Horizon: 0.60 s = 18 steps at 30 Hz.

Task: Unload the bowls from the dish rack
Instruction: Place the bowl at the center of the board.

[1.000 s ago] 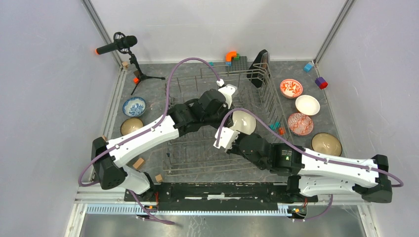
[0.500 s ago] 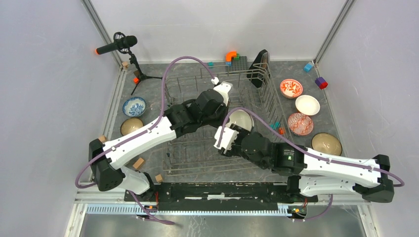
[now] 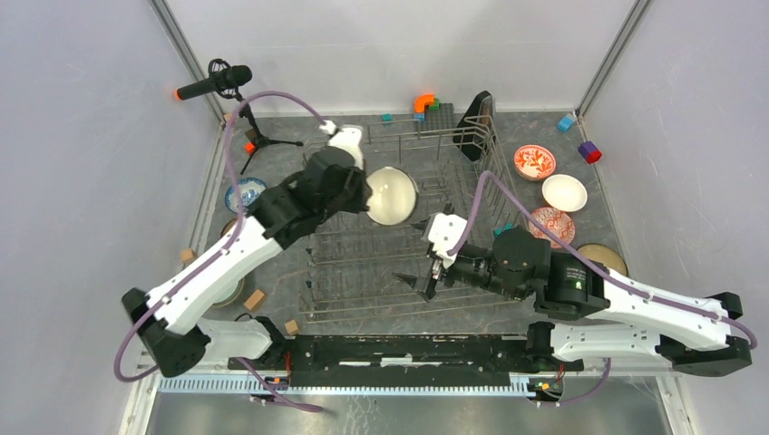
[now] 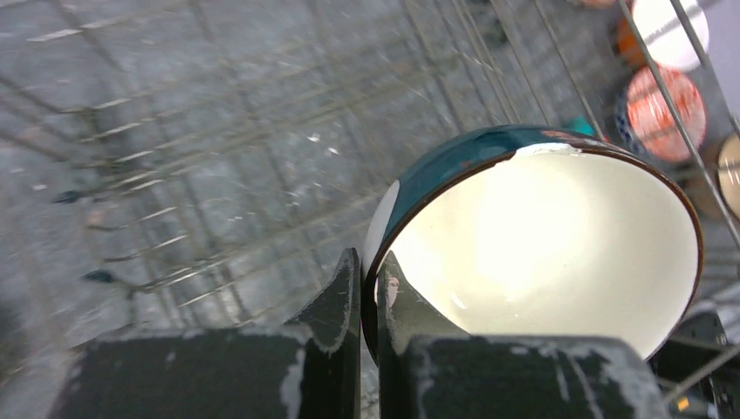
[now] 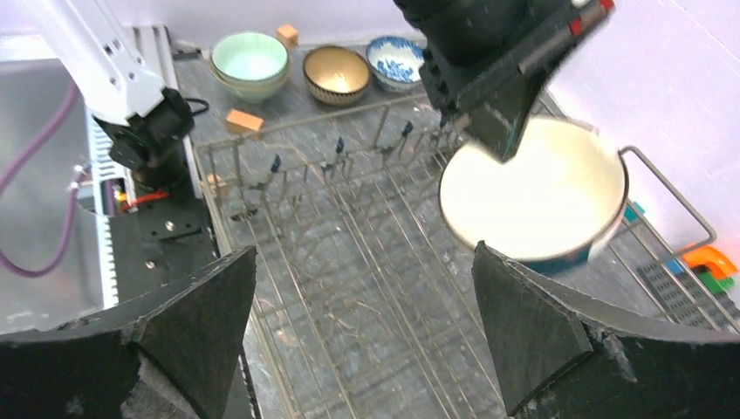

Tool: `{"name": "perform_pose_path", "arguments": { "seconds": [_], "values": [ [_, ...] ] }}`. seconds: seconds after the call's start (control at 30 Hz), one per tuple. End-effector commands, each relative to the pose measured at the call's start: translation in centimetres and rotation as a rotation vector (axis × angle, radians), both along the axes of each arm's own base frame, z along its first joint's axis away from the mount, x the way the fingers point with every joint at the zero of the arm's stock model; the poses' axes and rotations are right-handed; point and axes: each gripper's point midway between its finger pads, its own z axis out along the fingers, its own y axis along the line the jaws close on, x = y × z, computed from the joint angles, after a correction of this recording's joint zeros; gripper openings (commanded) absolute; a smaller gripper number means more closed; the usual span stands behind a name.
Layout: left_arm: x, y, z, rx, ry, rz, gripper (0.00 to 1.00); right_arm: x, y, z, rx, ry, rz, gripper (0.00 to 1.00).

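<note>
My left gripper (image 4: 368, 266) is shut on the rim of a teal bowl (image 4: 541, 236) with a cream inside. One finger is inside the rim and one outside. In the top view the teal bowl (image 3: 390, 195) hangs tilted over the back left part of the grey wire dish rack (image 3: 363, 272), at my left gripper (image 3: 367, 192). My right gripper (image 5: 365, 253) stands wide open with nothing between its fingers, over the rack floor (image 5: 349, 288); the held bowl (image 5: 532, 196) is ahead of it. In the top view the right gripper (image 3: 419, 283) is near the rack's front.
Right of the rack stand a red-floral bowl (image 3: 534, 162), a white bowl (image 3: 564, 192), a red-lattice bowl (image 3: 550, 227) and a tan bowl (image 3: 603, 258). To its left are mint green (image 5: 250, 59), tan (image 5: 336, 74) and blue-white (image 5: 395, 61) bowls. A microphone (image 3: 218, 82) stands back left.
My right gripper has opened, let go of the teal bowl and risen. My left gripper has closed on the rim and carried the bowl up and left.
</note>
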Motion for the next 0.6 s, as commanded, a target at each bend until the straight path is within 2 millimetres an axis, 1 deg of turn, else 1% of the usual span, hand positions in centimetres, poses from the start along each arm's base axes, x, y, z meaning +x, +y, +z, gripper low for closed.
{"name": "perform_pose_path", "arguments": {
  "seconds": [0.0, 0.07, 0.13, 0.17, 0.27, 0.33, 0.4, 0.43, 0.57],
  "values": [
    [1.6, 7.4, 6.5, -0.052, -0.177, 0.218, 0.02, -1.4, -0.1, 4.2, 0.151, 0.019, 0.061, 0.98],
    [1.8, 11.4, 7.5, -0.016, -0.207, 0.325, 0.02, -1.1, -0.4, 4.3, 0.172, 0.012, 0.037, 0.98],
    [1.9, 15.5, 8.0, 0.039, -0.221, 0.436, 0.02, -0.5, -0.9, 4.2, 0.189, 0.003, 0.001, 0.98],
    [1.8, 17.7, 8.1, 0.067, -0.224, 0.5, 0.02, -0.3, -1.0, 4.1, 0.195, 0.0, -0.015, 0.98],
    [1.2, 22.5, 7.6, 0.123, -0.234, 0.666, 0.02, 0.2, -1.4, 3.6, 0.218, 0.0, -0.048, 0.98],
    [1.2, 24.8, 6.5, 0.123, -0.205, 0.763, 0.02, 0.4, -1.6, 3.1, 0.228, 0.007, -0.068, 0.98],
    [1.3, 26.6, 5.0, 0.1, -0.163, 0.85, 0.02, 0.4, -1.6, 2.6, 0.24, 0.019, -0.072, 0.98],
    [1.6, 27.1, 4.2, 0.08, -0.14, 0.878, 0.02, 0.3, -1.6, 2.5, 0.25, 0.025, -0.069, 0.98],
    [3.1, 29.1, 0.9, 0.027, -0.069, 1.006, 0.02, -0.1, -1.5, 0.5, 0.25, 0.057, -0.055, 0.98]
  ]
}}
